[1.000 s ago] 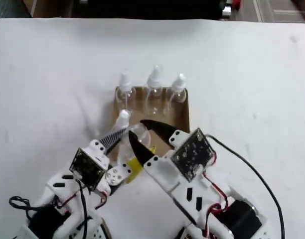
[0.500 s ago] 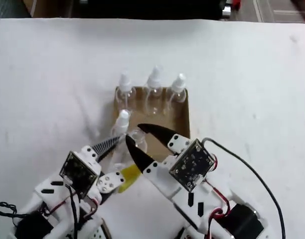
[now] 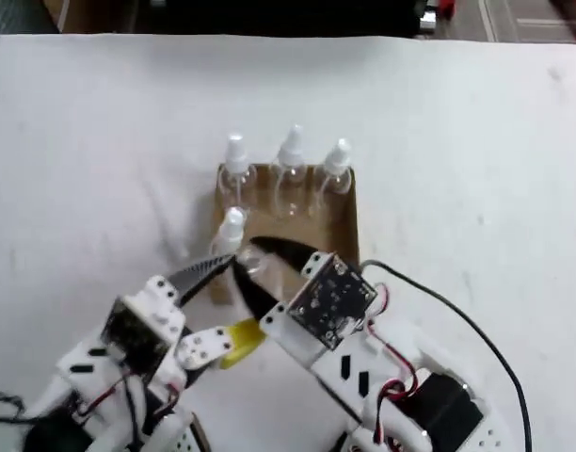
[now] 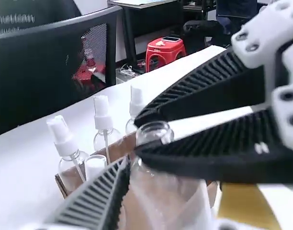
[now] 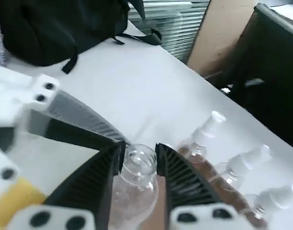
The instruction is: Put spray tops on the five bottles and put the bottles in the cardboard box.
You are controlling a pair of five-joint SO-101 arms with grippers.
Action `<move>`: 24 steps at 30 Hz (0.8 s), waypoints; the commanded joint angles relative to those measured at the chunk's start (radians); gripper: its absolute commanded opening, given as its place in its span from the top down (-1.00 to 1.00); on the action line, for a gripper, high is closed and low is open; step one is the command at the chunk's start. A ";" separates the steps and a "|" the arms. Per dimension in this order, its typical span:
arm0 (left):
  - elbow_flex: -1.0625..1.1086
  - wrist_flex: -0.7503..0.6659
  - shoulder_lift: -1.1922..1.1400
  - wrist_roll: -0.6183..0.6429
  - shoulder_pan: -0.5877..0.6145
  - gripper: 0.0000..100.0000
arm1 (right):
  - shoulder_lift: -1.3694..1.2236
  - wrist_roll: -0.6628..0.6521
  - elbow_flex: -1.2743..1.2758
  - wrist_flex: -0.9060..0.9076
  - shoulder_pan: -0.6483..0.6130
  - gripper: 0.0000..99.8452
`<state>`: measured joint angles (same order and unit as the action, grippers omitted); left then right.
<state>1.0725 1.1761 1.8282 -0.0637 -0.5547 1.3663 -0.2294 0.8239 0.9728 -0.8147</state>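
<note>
Item under handling: one uncapped bottle (image 5: 136, 189), clear, with an open mouth and no spray top. The right gripper (image 5: 140, 151) has its black jaws closed on the bottle's neck, one on each side just below the rim. In the high view the bottle's mouth sits over the near part of the cardboard box (image 3: 337, 226), just beside a capped bottle (image 3: 230, 231) standing at the box's near left. Whether the uncapped bottle rests on the box floor cannot be determined.

The left gripper (image 3: 233, 301) is at the near left edge of the box with its jaws spread. The grey ribbed one points at the bottle's neck and the yellow one is well apart from it. The bottle's body and one of the right gripper's jaws lie between them. Contact with the bottle cannot be confirmed.

A row of three capped bottles (image 3: 290, 174) stands upright along the far side of the box. The box sits on a white tabletop (image 3: 457, 141).
</note>
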 commanded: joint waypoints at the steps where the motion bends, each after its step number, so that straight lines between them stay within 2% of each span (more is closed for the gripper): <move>1: -0.135 0.094 -0.007 0.014 0.012 0.43 | -0.013 -0.012 -0.011 -0.051 0.134 0.97; 4: -0.183 0.153 -0.007 0.012 0.019 0.43 | -0.015 -0.012 0.018 -0.111 0.236 0.97; 6: -0.206 0.170 -0.007 0.011 0.088 0.43 | -0.008 -0.003 0.064 -0.174 0.288 0.97; 10: -0.239 0.140 -0.007 0.028 0.407 0.44 | -0.008 -0.006 0.198 -0.302 0.329 0.97; 13: -0.195 0.060 -0.007 0.126 0.664 0.43 | -0.008 -0.011 0.308 -0.429 0.348 0.97; 15: -0.137 -0.018 -0.007 0.173 0.786 0.43 | -0.008 -0.011 0.361 -0.501 0.361 0.97; 19: -0.011 -0.153 -0.007 0.180 0.835 0.43 | -0.008 -0.012 0.420 -0.590 0.384 0.97; 24: 0.018 -0.173 -0.008 0.147 0.794 0.43 | -0.008 -0.014 0.473 -0.613 0.397 0.97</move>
<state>1.0894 1.0334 1.8297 0.0928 0.2585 1.3403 -0.2309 1.2843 0.3928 -0.4327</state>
